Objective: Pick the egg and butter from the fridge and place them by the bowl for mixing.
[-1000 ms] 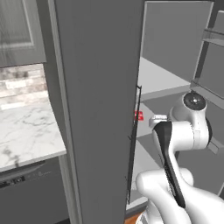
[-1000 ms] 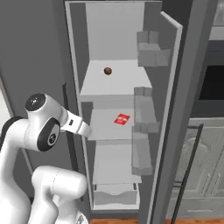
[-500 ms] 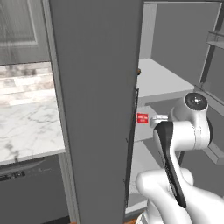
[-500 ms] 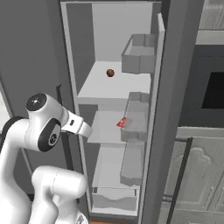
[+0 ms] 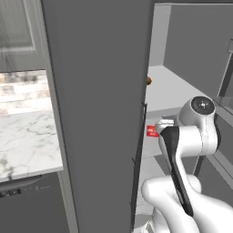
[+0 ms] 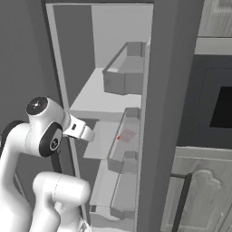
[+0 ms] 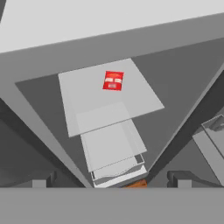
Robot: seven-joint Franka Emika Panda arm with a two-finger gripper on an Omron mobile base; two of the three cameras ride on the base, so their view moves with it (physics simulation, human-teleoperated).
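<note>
From my left base view the fridge door [image 5: 98,113] blocked most of the interior; only a sliver of the egg [image 5: 148,81] peeked past its edge. The red packet [image 5: 152,131] was half covered by my own arm. In the right base view the packet [image 6: 126,136] was a faint pink smear through the door bin [image 6: 131,118]; markings unreadable.

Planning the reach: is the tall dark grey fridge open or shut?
Open: tall dark grey fridge shows its pale shelves, with a small red packet lying on one.
</note>
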